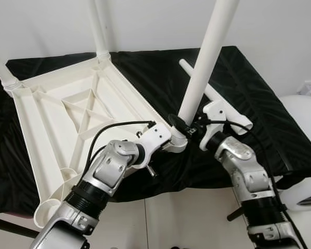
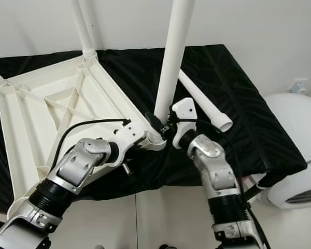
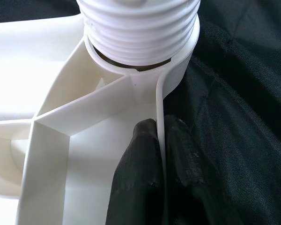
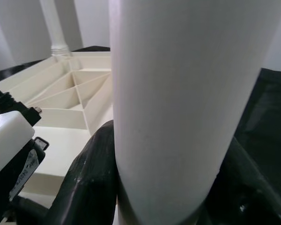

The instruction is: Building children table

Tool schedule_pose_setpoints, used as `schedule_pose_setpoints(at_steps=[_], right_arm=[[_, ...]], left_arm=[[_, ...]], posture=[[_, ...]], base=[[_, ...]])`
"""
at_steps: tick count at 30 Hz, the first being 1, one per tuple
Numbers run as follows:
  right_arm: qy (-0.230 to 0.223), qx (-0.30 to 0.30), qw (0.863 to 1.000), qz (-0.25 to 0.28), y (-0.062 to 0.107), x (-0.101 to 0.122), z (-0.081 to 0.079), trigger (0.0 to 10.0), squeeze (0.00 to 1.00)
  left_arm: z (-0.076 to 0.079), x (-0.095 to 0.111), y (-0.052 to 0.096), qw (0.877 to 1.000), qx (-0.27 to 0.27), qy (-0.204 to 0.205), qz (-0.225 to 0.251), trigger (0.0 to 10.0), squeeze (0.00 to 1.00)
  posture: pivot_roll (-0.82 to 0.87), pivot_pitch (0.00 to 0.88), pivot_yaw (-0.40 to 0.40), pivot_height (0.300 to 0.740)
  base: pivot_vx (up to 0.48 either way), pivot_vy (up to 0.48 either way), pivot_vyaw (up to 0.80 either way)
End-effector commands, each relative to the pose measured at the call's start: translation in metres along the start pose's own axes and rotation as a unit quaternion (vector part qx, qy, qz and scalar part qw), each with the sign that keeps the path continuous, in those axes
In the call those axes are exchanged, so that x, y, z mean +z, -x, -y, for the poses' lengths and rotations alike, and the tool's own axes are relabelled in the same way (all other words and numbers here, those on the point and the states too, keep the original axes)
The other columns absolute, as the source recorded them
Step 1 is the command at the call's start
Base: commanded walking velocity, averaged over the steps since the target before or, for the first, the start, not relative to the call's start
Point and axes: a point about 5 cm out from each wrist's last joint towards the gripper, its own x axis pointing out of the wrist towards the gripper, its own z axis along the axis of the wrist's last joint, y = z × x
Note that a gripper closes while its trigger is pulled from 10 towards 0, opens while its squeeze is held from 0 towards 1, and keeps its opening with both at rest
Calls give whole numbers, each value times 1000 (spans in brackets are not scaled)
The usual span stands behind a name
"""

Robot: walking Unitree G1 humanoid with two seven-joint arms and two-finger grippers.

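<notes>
An upside-down white plastic tabletop (image 1: 52, 109) lies on a black cloth. Two white legs (image 1: 98, 26) stand in its far corners. A third leg (image 1: 205, 57) stands upright at the near right corner, its threaded end (image 3: 140, 23) sitting in the corner socket (image 3: 178, 61). My right gripper (image 1: 189, 129) is shut around this leg just above the socket, with black fingers (image 4: 91, 178) on both sides of it. My left gripper (image 3: 161, 154) is shut on the tabletop's rim wall right beside that socket. A fourth leg (image 1: 217, 101) lies loose on the cloth behind my right wrist.
The black cloth (image 1: 249, 78) covers a low surface that ends just in front of my arms, with pale floor tiles (image 1: 186, 218) below. A white rounded object (image 1: 300, 119) stands at the right edge. A white wall closes off the back.
</notes>
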Motion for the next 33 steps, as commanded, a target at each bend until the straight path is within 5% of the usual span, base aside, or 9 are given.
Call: schedule_pose_setpoints(at_steps=[1, 8, 16, 27, 33], right_arm=[[-33, -28, 996, -78, 18, -34, 17, 10000, 0], [-33, 86, 993, -79, 18, -29, 16, 10000, 0], [-31, 149, 984, -97, 26, -33, 20, 10000, 0], [-17, 161, 980, -112, 28, -29, 38, 10000, 0], [-5, 149, 984, -98, 13, -23, 40, 10000, 0]], left_arm=[[-4, 24, 10, 998, 32, -31, 47, 10000, 0], [-4, 24, 10, 998, 35, -29, 49, 10000, 0], [-6, 22, 12, 998, 41, -24, 45, 10000, 0], [-3, 21, 13, 998, 35, -25, 44, 10000, 0], [0, 21, 12, 998, 34, -22, 46, 10000, 0]], posture=[[-71, 129, 32, 740], [-65, 136, 23, 740], [-63, 148, 23, 740], [-67, 156, 29, 740], [-63, 158, 21, 740]], base=[[0, 0, 0], [0, 0, 0], [0, 0, 0], [0, 0, 0], [0, 0, 0]])
